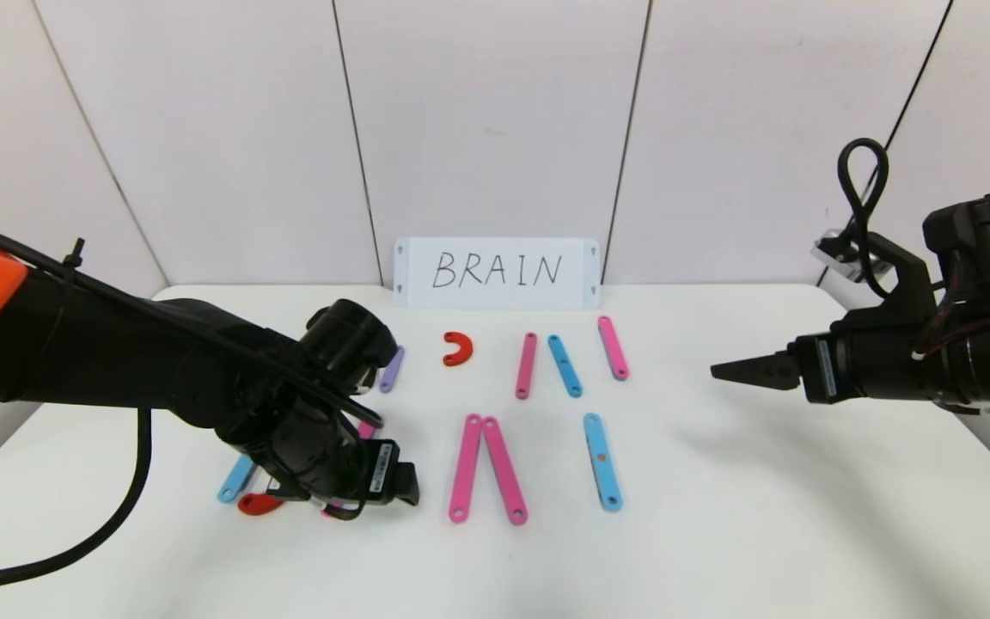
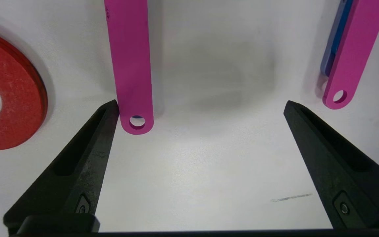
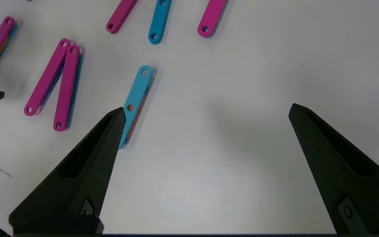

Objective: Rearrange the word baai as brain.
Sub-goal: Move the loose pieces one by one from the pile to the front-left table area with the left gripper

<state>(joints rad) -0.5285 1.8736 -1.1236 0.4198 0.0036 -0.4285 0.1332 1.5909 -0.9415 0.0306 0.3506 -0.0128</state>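
A white table (image 1: pixel 718 533) fills the lower part of the head view, with a white card (image 1: pixel 497 272) handwritten "BRAIN" standing at its far edge, centre frame; the coloured strips lie scattered in front of it. In the upper row, left to right: a purple strip (image 1: pixel 391 369), a red half-ring curve (image 1: pixel 458 349), a short pink strip (image 1: pixel 527 365), a short blue strip (image 1: pixel 565 365) and another short pink strip (image 1: pixel 613 347). Below them, two long pink strips (image 1: pixel 485 468) touch at their top ends and spread apart downward like an inverted V; just right of them lies a long blue strip (image 1: pixel 602 462). At lower left, the left gripper (image 2: pixel 199 108) hangs low over the table with its jaws spread wide and nothing held; in the left wrist view one fingertip (image 2: pixel 112 107) sits just beside the holed end of a pink strip (image 2: pixel 131 65), with a red curve (image 2: pixel 15 98) near it. The right gripper (image 3: pixel 206 110) hovers at right of frame, well apart from the strips, jaws wide open and empty.
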